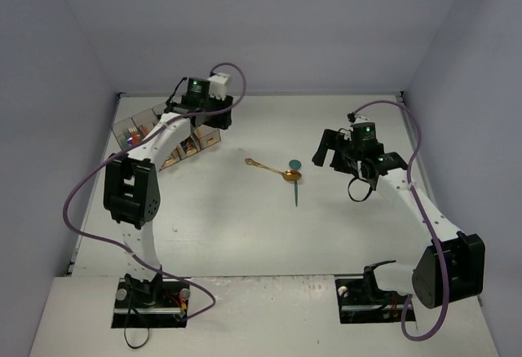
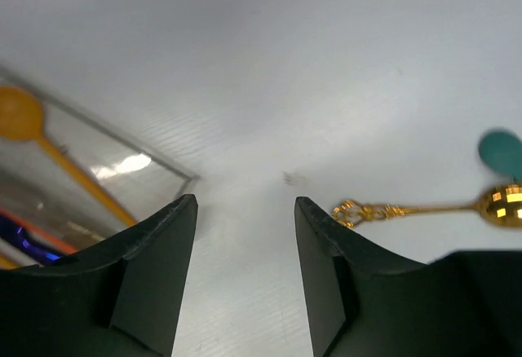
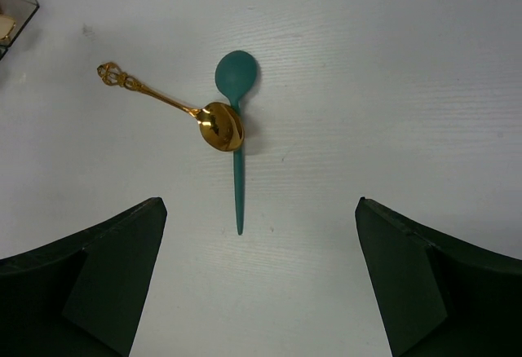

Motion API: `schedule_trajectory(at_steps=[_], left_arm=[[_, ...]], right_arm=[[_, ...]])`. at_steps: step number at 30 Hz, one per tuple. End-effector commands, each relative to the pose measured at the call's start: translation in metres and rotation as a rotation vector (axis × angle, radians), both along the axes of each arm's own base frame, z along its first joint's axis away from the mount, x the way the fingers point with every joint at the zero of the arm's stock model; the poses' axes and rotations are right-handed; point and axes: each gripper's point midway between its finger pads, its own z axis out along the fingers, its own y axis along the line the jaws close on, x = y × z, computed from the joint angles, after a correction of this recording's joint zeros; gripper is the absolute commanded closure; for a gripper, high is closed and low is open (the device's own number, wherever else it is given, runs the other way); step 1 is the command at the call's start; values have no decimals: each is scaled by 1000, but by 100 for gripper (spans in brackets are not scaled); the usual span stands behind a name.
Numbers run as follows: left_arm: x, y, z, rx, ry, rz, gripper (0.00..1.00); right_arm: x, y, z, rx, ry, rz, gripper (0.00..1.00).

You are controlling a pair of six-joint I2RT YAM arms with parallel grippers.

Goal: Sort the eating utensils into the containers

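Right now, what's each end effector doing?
Left end effector: open, holding nothing.
Right end effector: wide open, holding nothing.

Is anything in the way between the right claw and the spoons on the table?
No, only bare table lies between the open right gripper and them. But the gold spoon has its bowl resting over the handle of the teal spoon, so they overlap.

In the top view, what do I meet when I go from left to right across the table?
containers → gold spoon → teal spoon → right gripper
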Motion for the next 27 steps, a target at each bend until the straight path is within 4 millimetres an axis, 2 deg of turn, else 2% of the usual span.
schedule_trajectory(at_steps=[1,3,5,8,14,20,27], left_arm=[[-22,-47,17,168,-198,-405,47],[-29,-59,2,201,-185,-477,43],[-33,-71,-4,199,-169,-529,41],[-37,-83,-20,185,-123,-589,31],[-51,-114,-44,181,-79,-742,30],[-64,-127,-68,205,-28,-821,30],[-74,-131,-92,219,34,-843,30]], right_arm=[[-2,1,7,5,-31,47,0],[-5,2,7,13,-26,59,0],[-8,3,8,18,-24,67,0],[-13,3,9,21,-20,75,0],[-25,-2,6,3,2,78,0],[-30,-5,4,-12,12,71,0],[-32,-6,1,-19,26,70,0]])
